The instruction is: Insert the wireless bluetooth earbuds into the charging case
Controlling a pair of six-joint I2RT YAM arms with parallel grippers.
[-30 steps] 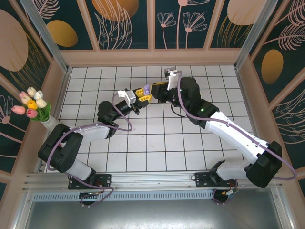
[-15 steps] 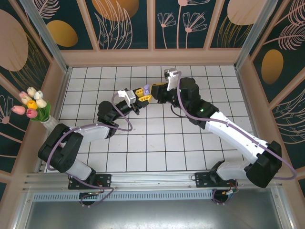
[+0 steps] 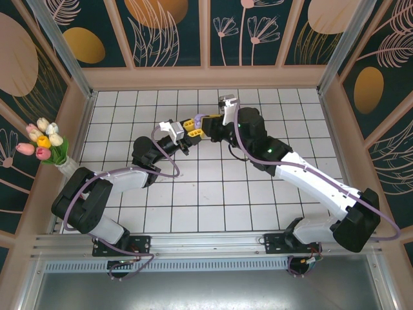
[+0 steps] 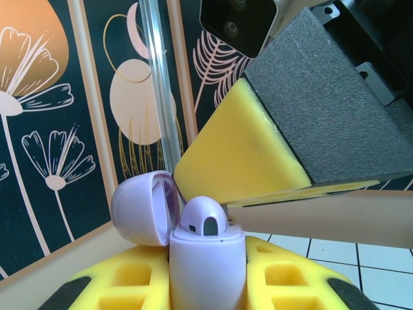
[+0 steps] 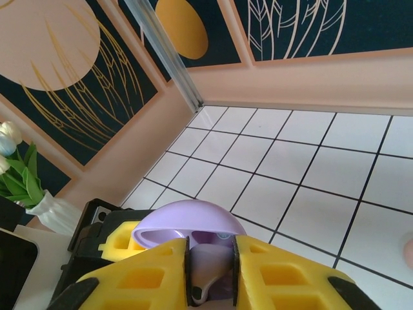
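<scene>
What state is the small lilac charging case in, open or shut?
Open. The lilac plastic charging case has its domed lid hinged back, and a rounded lilac earbud sits in its top.

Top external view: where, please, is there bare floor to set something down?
Bare: near-centre tiles between left arm and right arm, plus far-left and far-right corners. Crowded: far centre, where left gripper and right gripper meet at the charging case.

right tool (image 5: pixel 211 258) | purple earbud (image 5: pixel 210 265) between yellow fingers (image 5: pixel 148 278) | charging case (image 5: pixel 187 225) lid open behind
</scene>
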